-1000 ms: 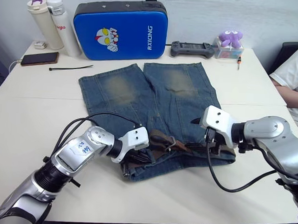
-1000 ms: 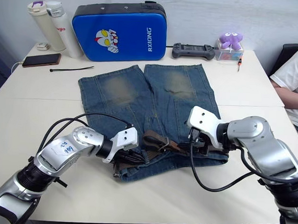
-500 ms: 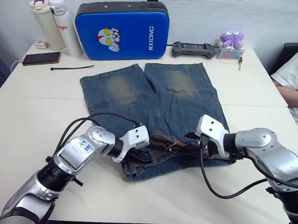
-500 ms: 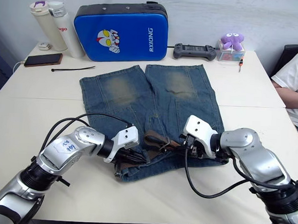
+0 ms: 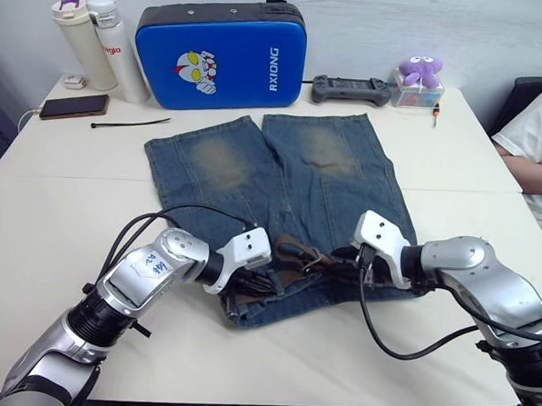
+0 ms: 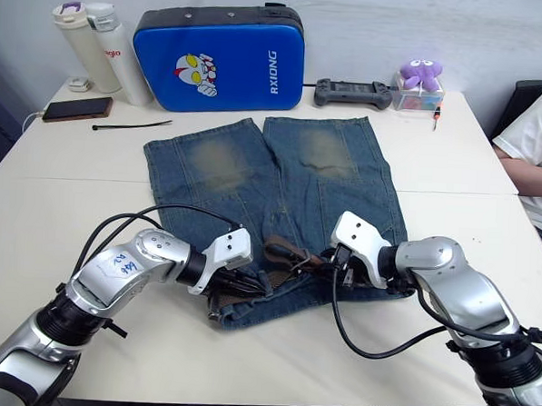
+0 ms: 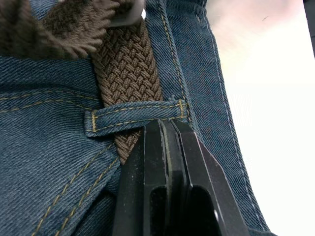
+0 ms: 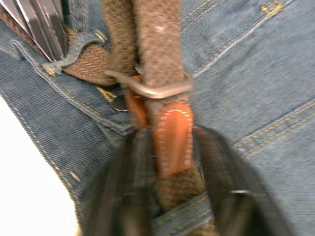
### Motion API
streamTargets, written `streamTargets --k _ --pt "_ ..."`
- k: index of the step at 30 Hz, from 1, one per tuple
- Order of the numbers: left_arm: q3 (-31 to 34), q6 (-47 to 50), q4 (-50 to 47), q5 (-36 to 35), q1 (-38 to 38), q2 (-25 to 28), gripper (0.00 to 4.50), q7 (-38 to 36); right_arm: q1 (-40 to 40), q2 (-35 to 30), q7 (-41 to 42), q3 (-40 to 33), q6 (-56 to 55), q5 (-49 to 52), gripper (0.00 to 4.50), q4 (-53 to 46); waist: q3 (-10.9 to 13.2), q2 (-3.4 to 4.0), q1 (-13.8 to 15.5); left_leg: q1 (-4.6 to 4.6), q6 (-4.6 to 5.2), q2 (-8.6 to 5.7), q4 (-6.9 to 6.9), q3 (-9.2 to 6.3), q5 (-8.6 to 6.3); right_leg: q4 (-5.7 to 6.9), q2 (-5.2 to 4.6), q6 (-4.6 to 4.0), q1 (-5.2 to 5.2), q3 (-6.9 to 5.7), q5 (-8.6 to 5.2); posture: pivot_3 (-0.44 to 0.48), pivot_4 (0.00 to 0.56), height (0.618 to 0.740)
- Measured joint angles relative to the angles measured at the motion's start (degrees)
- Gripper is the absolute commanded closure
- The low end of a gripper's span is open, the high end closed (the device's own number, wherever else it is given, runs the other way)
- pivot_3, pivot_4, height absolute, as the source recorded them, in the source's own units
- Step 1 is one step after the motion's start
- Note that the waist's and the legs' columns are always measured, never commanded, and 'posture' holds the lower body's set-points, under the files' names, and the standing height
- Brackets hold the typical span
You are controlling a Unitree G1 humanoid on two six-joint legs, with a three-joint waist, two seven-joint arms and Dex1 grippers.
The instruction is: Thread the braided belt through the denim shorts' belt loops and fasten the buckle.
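The denim shorts (image 5: 282, 158) lie flat on the white table, waistband toward me. The braided belt (image 5: 295, 256) runs along that waistband, under a belt loop (image 7: 138, 115). Its silver buckle (image 8: 152, 91) lies across the strap at the middle of the waist. My left gripper (image 5: 269, 280) is shut, its tips (image 7: 165, 125) resting against the loop where the belt comes out. My right gripper (image 5: 345, 259) sits just right of the buckle, its fingers closed from both sides on the belt's tan leather tip (image 8: 172, 135).
A blue hard case (image 5: 220, 55), two bottles (image 5: 93, 44), a phone (image 5: 71, 106) and a black cable tie (image 5: 130, 122) stand at the back left. A game controller (image 5: 350, 89) and purple plush toy (image 5: 419, 70) are back right. A person's arm (image 5: 537, 153) shows at the right edge.
My right gripper has slid left along the waistband to the belt's tip and closed from wide open onto it. The left gripper has stayed in place, shut.
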Motion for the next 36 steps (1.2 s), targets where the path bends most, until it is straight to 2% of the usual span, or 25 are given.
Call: streamTargets --k 9,13,18,23,25,33,36 --pt "0.0 -0.2 0.0 0.0 0.1 0.0 4.50 0.0 -0.6 -0.8 -0.3 -0.9 2.6 1.5 4.47 0.1 0.0 0.00 0.0 -0.01 0.01 0.00 -0.02 -0.01 -0.01 -0.03 0.00 0.00 -0.01 0.00 0.00 0.000 0.150 0.739" --pt "0.0 -0.5 0.0 0.0 0.3 0.0 4.50 0.0 -0.8 -4.2 0.6 -2.1 2.1 1.7 4.47 -0.3 0.0 0.00 0.0 -0.01 0.02 0.00 -0.02 -0.01 -0.01 -0.05 0.00 0.00 0.00 -0.01 0.00 0.000 0.150 0.739" --pt "-0.1 -0.8 0.1 0.0 0.4 0.0 4.50 0.0 -0.2 -11.6 2.7 -3.7 -2.7 0.0 4.47 -1.4 0.0 0.02 0.0 0.00 0.05 0.00 -0.07 -0.02 -0.03 -0.15 0.00 0.00 0.04 -0.03 0.00 0.000 0.150 0.739" --pt "-0.7 -2.1 0.4 0.1 0.4 0.3 4.50 -0.6 6.9 -20.7 3.5 -9.4 -11.2 -5.0 4.47 -0.9 0.0 0.04 0.1 0.03 0.06 0.00 -0.12 -0.05 -0.04 -0.31 0.01 0.00 0.15 -0.06 0.00 0.000 0.150 0.739" --pt "-1.1 -2.8 0.9 0.2 0.1 0.6 4.50 -1.2 12.6 -23.3 3.6 -13.2 -15.2 -7.0 4.47 1.1 0.0 0.05 0.1 0.09 0.06 0.01 -0.15 -0.06 -0.04 -0.39 0.01 0.00 0.25 -0.09 0.00 0.000 0.150 0.739" --pt "-2.9 -5.2 2.4 0.6 -1.1 1.3 4.50 -3.8 27.2 -24.0 5.0 -23.2 -24.6 -9.0 4.47 3.0 0.0 0.13 0.6 0.57 0.12 0.01 -0.29 -0.06 -0.07 -0.63 0.01 0.02 0.83 -0.09 -0.01 0.000 0.150 0.739" --pt "-3.4 -6.4 2.5 1.3 -1.7 3.0 4.50 -5.4 29.0 -23.9 4.5 -24.4 -26.4 -9.7 4.47 3.0 0.0 0.15 0.8 0.60 0.11 0.01 -0.29 -0.05 -0.07 -0.65 0.01 0.03 0.85 -0.07 -0.01 0.000 0.150 0.739"
